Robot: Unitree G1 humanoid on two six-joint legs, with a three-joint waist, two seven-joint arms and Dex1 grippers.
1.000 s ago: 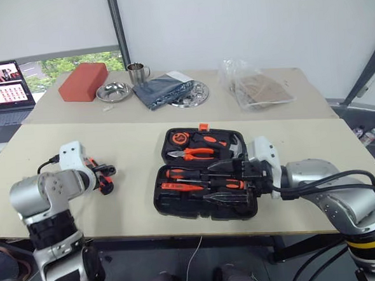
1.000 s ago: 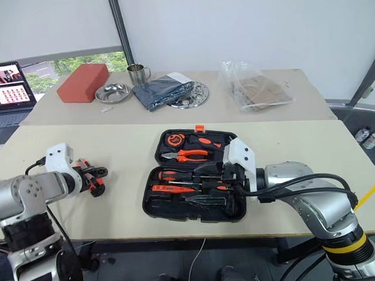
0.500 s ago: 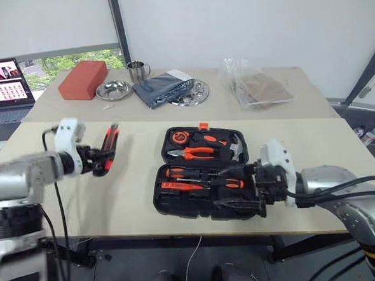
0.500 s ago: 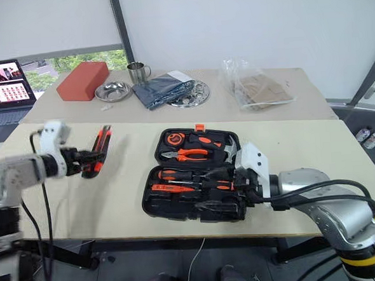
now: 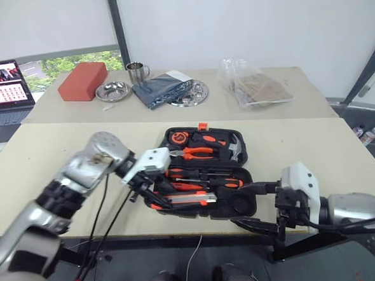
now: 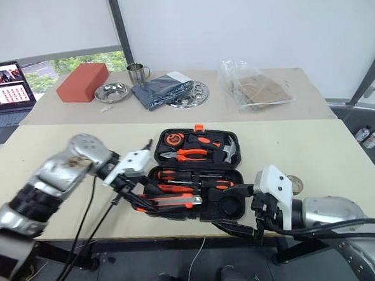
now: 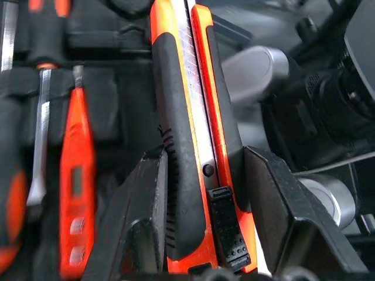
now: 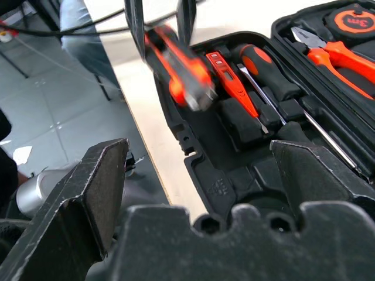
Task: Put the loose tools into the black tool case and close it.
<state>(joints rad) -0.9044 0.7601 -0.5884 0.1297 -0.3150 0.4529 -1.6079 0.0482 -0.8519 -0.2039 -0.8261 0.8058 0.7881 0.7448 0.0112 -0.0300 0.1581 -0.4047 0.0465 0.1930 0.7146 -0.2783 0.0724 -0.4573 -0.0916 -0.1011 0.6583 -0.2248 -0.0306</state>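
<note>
left gripper pinching utility knife over black tool case
risk: knife misses its recess, blocks lid; right gripper spread wide, empty.

Your left gripper reaches inward with jaws clamped on the knife; your right gripper hangs low, jaws spread wide.

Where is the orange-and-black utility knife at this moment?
The utility knife is clamped between the left gripper's fingers, held over the near-left edge of the open black tool case, just in front of the slim orange screwdriver lying in its recess.
</note>
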